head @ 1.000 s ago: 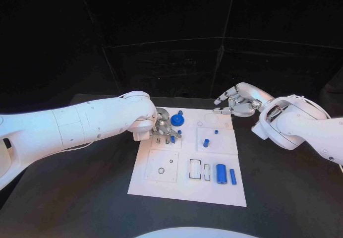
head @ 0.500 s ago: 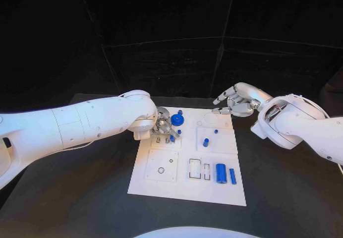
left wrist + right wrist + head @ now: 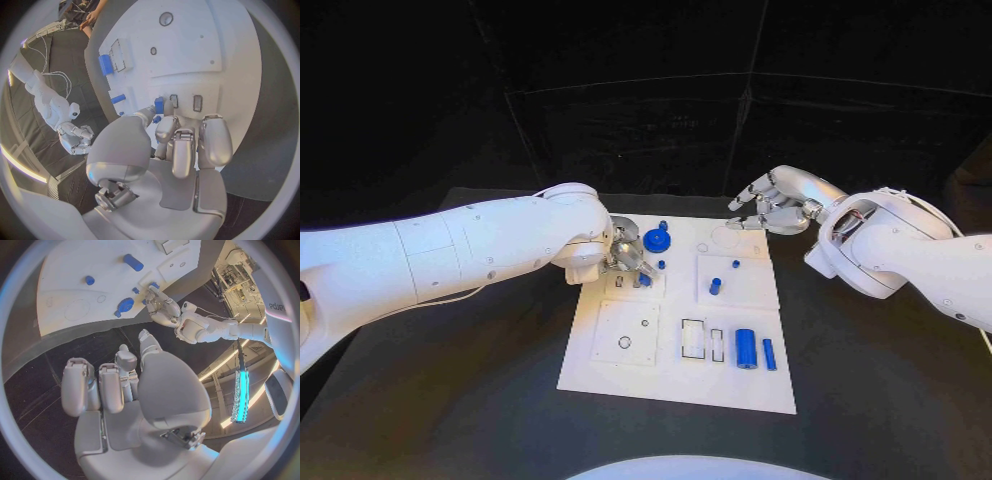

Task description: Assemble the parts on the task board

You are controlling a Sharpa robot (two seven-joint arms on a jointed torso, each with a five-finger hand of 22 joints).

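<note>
Task board [image 3: 678, 385] mid-table; left hand [image 3: 626, 256] over its far-left corner, right hand [image 3: 772, 207] beyond its far-right corner.

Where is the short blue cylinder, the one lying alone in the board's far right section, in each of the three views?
Head view: short blue cylinder just right of the board's middle.
Left wrist view: beyond the thumb tip.
Right wrist view: on the board beyond the fingertips.
Shared landmark: the left hand working at the board's far left section.

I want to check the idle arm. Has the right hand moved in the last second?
No. The right hand has stayed put, sitting just past the far edge of the task board.
</note>
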